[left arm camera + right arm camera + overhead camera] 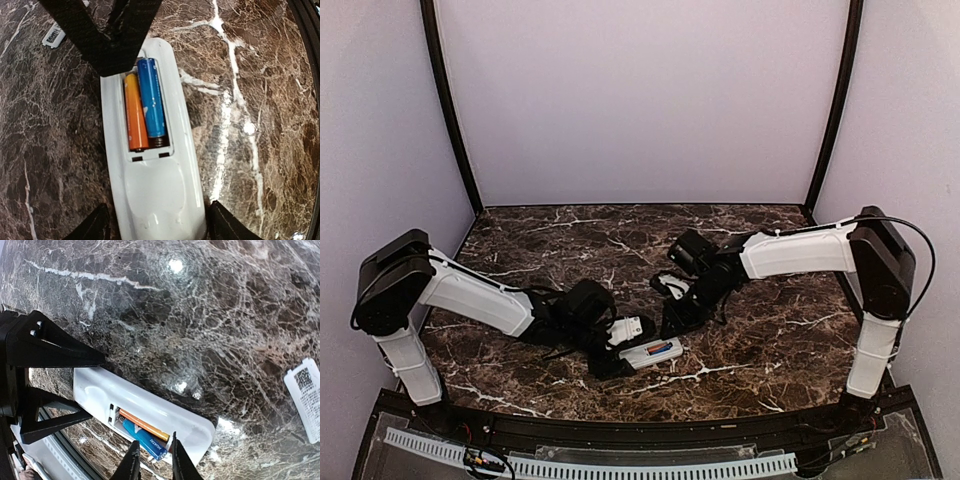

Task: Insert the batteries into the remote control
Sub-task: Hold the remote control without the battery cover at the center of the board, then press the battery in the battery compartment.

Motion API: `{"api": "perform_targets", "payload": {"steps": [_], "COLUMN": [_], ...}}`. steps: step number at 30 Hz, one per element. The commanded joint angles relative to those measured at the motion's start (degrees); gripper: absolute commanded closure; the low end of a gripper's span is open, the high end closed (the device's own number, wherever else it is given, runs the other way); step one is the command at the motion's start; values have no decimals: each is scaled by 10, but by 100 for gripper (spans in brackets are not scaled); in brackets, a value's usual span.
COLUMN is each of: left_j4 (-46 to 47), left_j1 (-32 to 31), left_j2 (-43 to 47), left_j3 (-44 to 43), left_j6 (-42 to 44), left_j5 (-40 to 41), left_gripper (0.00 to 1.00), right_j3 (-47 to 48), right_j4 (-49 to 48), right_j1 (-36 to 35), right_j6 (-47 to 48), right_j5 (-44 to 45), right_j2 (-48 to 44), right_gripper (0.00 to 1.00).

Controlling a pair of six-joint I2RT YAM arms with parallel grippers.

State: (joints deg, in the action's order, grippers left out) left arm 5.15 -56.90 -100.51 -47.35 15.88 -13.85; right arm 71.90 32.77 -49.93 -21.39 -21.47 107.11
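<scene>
The white remote control (pixel 155 185) lies back up on the marble, its battery bay open; it also shows in the top view (pixel 642 356) and the right wrist view (pixel 150 402). The orange battery (pixel 135 112) and blue battery (pixel 151 97) lie side by side in the bay. The blue battery's (pixel 145 439) far end looks slightly raised. My left gripper (pixel 157 222) is closing on the remote's end, one finger on each side. My right gripper (pixel 154 440) is narrowly open just over the batteries' other end, with the blue cell's tip between its fingers.
A small flat white cover piece with a printed code label (pixel 305 400) lies on the marble beside the remote; it also shows in the top view (pixel 630 328). The table's black front rim (pixel 640 425) is close in front of the remote.
</scene>
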Motion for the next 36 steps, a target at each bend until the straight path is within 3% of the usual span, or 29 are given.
{"api": "perform_targets", "payload": {"steps": [1,18,24,28,36], "left_j4": [-47,-49,-48,-48,-48], "left_j1": [-4,-8,-8,-9,-9], "left_j2": [-34,-31,-31,-32,-33], "left_j3": [-8,-6,-6,-7,-8], "left_j6": [-8,-1,0,1,-1], "left_j5": [15,4,1,3,5], "left_gripper": [36,61,83,98,100], "right_j3": [-19,-28,-24,-24,-33], "right_j4": [2,7,17,17,3], "right_j1": [-1,-1,-1,-1,-2], "right_j6": [-20,-35,-44,-53,-70], "right_j5": [5,-9,-13,-14,-29], "right_j2": [-23,-21,-39,-37,-30], "right_gripper": [82,91,80,82,93]}}
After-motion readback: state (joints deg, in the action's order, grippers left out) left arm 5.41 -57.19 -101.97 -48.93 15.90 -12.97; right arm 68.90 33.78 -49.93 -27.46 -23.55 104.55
